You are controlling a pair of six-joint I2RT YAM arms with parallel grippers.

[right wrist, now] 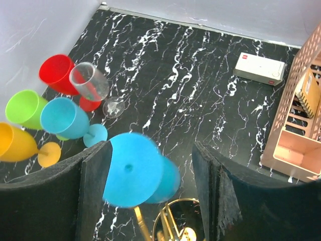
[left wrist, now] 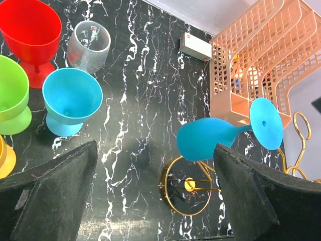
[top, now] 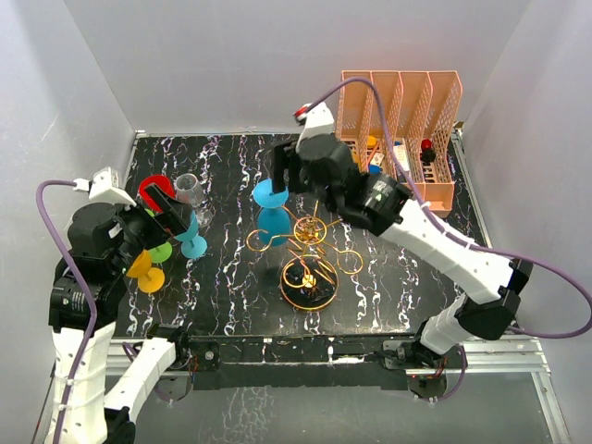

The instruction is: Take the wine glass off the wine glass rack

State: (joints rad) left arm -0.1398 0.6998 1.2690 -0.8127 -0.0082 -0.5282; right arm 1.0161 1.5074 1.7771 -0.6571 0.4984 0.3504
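A blue wine glass [top: 272, 208] hangs upside down on the gold wine glass rack [top: 310, 264], with its round foot [right wrist: 131, 169] on top and its bowl [left wrist: 205, 138] below. My right gripper [top: 285, 178] is over the rack with its jaws not yet around the foot. Its left finger [right wrist: 93, 173] is still clear of the foot, and the right finger [right wrist: 205, 170] is still apart from it, so the gripper is open. My left gripper [top: 171, 211] hovers wide open at the left, over the standing glasses, and holds nothing.
On the table's left stand a red glass [top: 155, 190], a clear glass [top: 190, 190], a blue glass [top: 191, 239], a green glass [top: 159, 250] and a yellow glass [top: 145, 270]. An orange slotted organizer [top: 407, 129] is at the back right, with a small white box [right wrist: 260, 68] beside it.
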